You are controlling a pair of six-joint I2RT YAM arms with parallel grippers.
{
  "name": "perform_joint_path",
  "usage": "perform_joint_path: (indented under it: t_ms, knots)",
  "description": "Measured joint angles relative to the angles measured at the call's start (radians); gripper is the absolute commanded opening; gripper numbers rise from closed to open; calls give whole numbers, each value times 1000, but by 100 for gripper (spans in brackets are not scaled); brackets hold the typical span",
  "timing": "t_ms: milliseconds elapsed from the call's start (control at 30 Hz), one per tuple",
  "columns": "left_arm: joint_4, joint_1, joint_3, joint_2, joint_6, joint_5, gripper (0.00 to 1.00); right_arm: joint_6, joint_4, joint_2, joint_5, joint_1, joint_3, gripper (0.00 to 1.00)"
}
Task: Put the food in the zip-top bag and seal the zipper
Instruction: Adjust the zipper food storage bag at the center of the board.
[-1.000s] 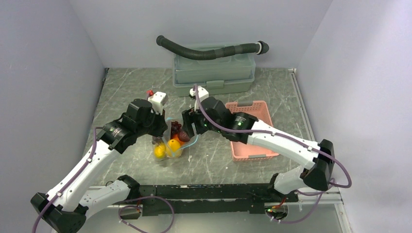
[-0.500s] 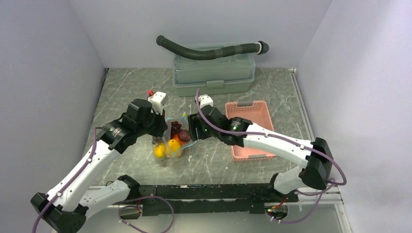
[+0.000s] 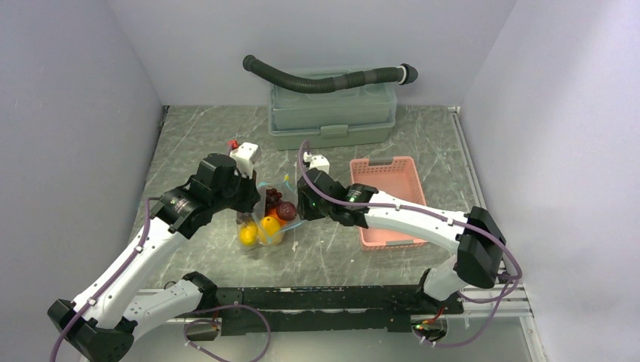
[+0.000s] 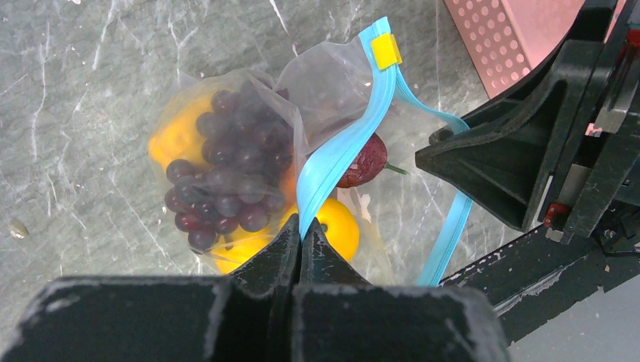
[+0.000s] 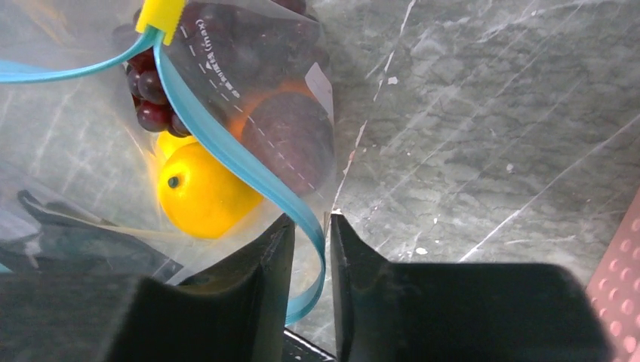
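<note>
The clear zip-top bag (image 3: 266,220) stands on the table between my grippers, with the food inside. It holds a purple grape bunch (image 4: 226,177), yellow lemons (image 4: 177,136), an orange-yellow ball (image 4: 337,226) and a dark red fruit (image 4: 364,162). My left gripper (image 4: 300,228) is shut on the teal-blue zipper (image 4: 343,147), holding the mouth up. The yellow slider (image 4: 385,50) sits at the strip's far end. My right gripper (image 5: 309,226) is open, with the other zipper strip (image 5: 226,147) curving loosely between its fingers. The mouth gapes open.
A pink basket (image 3: 389,200) lies just right of the right gripper. A grey-green lidded box (image 3: 332,113) with a black corrugated hose (image 3: 324,80) on top stands at the back. Grey walls close in the table on three sides.
My right gripper has moved down onto the right side of the bag's mouth, and the strip now sits between its fingers. The left gripper and the bag have stayed put.
</note>
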Motion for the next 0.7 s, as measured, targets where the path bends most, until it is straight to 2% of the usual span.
perform_joint_path:
  t_ms: [133,433,700]
  knots:
    - [0,0,0,0,0,0,0,22,-3,4,12,0,0,0]
    - [0,0,0,0,0,0,0,20,-23,-4,21,0,10,0]
    - [2,0,-2,-14,1,-1,0,-29,-49,-87,21,0,82,0]
